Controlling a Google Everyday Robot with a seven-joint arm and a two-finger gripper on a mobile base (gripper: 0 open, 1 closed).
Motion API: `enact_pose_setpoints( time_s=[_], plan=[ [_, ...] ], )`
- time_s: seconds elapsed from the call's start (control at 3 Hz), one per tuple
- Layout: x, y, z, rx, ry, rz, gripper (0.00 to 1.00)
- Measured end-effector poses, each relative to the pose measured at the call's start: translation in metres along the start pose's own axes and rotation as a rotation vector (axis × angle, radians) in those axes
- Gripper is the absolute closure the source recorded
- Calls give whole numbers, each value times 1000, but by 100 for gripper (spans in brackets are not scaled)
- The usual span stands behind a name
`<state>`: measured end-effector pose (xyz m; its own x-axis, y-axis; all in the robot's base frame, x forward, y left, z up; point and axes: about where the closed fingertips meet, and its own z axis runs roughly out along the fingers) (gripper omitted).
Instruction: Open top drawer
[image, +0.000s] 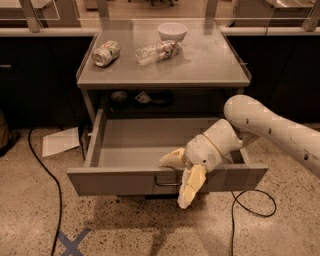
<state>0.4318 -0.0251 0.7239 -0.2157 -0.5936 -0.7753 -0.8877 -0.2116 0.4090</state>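
The top drawer (125, 181) of the grey metal cabinet stands pulled far out, and its shallow grey tray (150, 145) shows bare. A small dark wire handle (165, 183) sits at the centre of its flat front. My gripper (173, 182) is at the drawer's front edge, just right of the handle. One cream finger (172, 158) lies over the rim inside the tray and the other (190, 187) hangs down over the front panel. The fingers are spread apart. The lower drawers are hidden under the open one.
On the cabinet top lie a crushed can (106, 53) and a clear plastic bottle (157, 51), with a white bowl (172, 32) behind them. A sheet of paper (60, 141), black cables (45, 170) and a blue tape cross (72, 242) are on the speckled floor. Dark counters stand on both sides.
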Motion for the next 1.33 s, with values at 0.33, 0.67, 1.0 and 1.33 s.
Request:
enact_pose_setpoints(
  time_s=[0.33,0.67,1.0,1.33],
  plan=[
    [4,-6,3,-15,-3,8,0],
    [9,-12,7,-37,-8,21,0],
    [14,-8,13,-65,-18,37,0],
    [14,10,18,-82,-41,51,0]
  ],
)
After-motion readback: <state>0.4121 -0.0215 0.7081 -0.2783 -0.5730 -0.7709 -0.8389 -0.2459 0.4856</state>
